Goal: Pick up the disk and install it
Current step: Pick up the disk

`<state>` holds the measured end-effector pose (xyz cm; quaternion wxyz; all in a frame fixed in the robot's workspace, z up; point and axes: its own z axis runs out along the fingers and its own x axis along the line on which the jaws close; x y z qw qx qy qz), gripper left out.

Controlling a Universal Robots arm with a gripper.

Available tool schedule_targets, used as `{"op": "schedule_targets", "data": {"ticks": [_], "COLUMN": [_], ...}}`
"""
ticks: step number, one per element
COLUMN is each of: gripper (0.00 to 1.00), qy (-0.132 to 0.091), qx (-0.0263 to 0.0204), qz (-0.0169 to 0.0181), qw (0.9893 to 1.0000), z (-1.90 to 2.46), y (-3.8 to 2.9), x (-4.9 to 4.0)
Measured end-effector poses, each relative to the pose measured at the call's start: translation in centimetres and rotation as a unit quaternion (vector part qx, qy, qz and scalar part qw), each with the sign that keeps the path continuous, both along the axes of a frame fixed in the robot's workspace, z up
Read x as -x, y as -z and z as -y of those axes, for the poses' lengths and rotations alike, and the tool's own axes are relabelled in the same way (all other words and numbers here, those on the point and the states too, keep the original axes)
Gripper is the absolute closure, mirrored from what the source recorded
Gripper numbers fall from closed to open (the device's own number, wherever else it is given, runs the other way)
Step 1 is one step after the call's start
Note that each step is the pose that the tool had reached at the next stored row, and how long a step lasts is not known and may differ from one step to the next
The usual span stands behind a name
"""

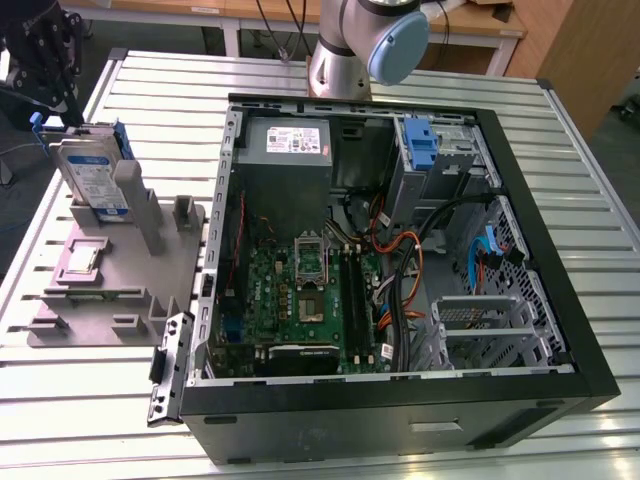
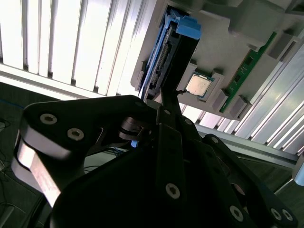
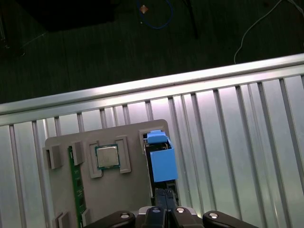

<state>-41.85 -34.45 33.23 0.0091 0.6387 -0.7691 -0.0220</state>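
Spanning the exterior view, the slatted table [image 1: 590,150] carries the open computer case [image 1: 565,300]. Beside the case, on the exterior view's left, a grey fixture [image 1: 100,300] holds the disk [image 1: 85,175] on edge, its long axis near upright. The gripper [image 1: 45,85] hangs directly at the disk's upper end, in line with that thin edge; whether the jaws have closed on it I cannot tell.

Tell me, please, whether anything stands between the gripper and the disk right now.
Nothing visible does. In the first wrist view the gripper sits right at the blue-railed upper end of the disk, which stands upright in the grey holder. Whether the two touch cannot be told.
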Motion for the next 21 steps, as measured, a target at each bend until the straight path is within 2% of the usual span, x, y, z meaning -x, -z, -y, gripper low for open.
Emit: {"op": "schedule_targets", "data": {"ticks": [17, 19, 20, 21], "gripper": [0.89, 0.89, 0.83, 0.83], "qy": [0.0, 0.0, 0.0, 0.0], "qx": [0.0, 0.0, 0.0, 0.0], "qz": [0.0, 0.0, 0.0, 0.0], "qw": [1.0, 1.0, 1.0, 1.0], "z": [0.0, 0.0, 0.0, 0.0], "y": [0.04, 0.04, 0.04, 0.04], "x": [0.0, 0.0, 0.0, 0.0]}}
